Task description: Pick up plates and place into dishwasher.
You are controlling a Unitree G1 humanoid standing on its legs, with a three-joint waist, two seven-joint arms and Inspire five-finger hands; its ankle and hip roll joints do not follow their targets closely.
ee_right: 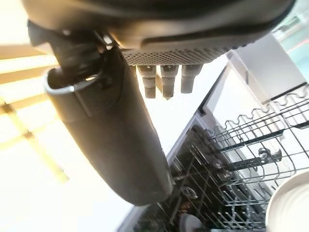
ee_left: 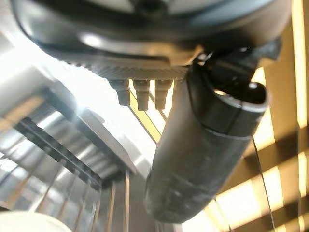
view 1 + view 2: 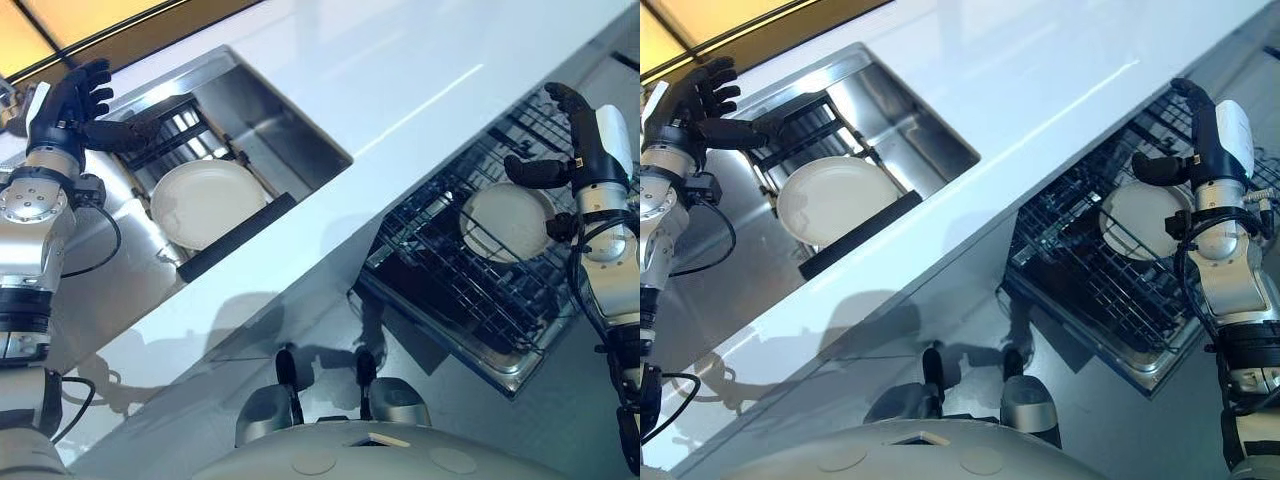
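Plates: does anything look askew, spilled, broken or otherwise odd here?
Nothing stands out. The sink plate lies whole on its dark rack, the second plate sits in the dishwasher rack. No spills or breakage show. Left hand and right hand are open, holding nothing.

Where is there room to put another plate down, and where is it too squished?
The white counter between the sink and the dishwasher rack is bare. The rack's near part, below the racked plate, looks free. It is tight by that plate, where the right hand hovers, and at the sink plate near the left hand.
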